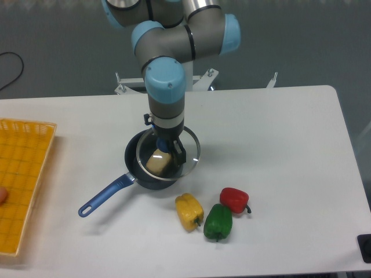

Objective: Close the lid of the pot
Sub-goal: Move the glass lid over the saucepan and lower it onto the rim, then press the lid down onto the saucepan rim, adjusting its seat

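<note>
The dark navy pot [134, 171] stands near the middle of the white table, its long blue handle [106, 197] pointing to the front left. A pale yellow block [159, 163] lies inside it. The glass lid [190, 152], with its thin metal rim, sits over the pot's mouth, shifted a little to the right and slightly tilted. My gripper [168, 148] comes straight down onto the lid's centre and is shut on the knob, which the fingers [178, 152] mostly hide. I cannot tell whether the lid rests on the pot's rim or hangs just above it.
A yellow pepper [189, 211], a green pepper [218, 222] and a red pepper [234, 199] lie just in front of the pot, to the right. A yellow mesh tray [23, 174] fills the table's left edge. A dark object [365, 248] is at the front right corner.
</note>
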